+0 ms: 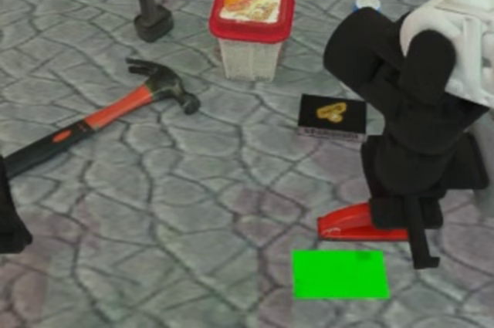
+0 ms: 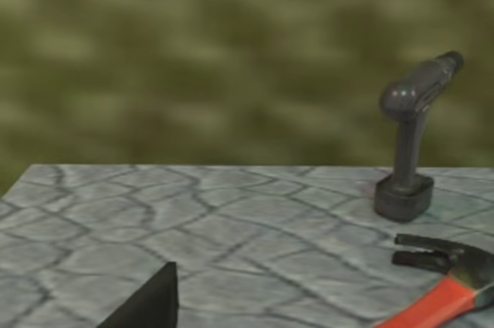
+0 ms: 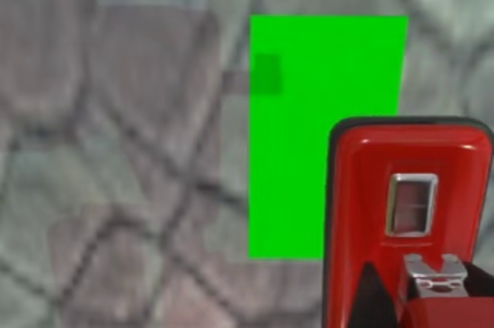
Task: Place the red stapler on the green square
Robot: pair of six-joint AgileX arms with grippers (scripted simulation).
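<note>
The red stapler [image 1: 351,224] lies lengthwise just behind the green square [image 1: 340,273], towards the front right of the table. Its right end is hidden under my right gripper [image 1: 400,226], which is shut on it. In the right wrist view the red stapler [image 3: 409,212] fills the near corner, with a dark fingertip [image 3: 377,297] against it. It overlaps one edge of the green square [image 3: 324,127] there. Whether the stapler touches the table I cannot tell. My left gripper [image 1: 8,224] stays parked at the table's left edge, open, with one finger [image 2: 150,305] showing.
A red-and-black hammer [image 1: 116,112] lies at the left, a dark drill [image 1: 148,4] stands at the back left, a red-lidded tub [image 1: 251,27] at the back middle. A black box [image 1: 332,116] sits just behind the right gripper.
</note>
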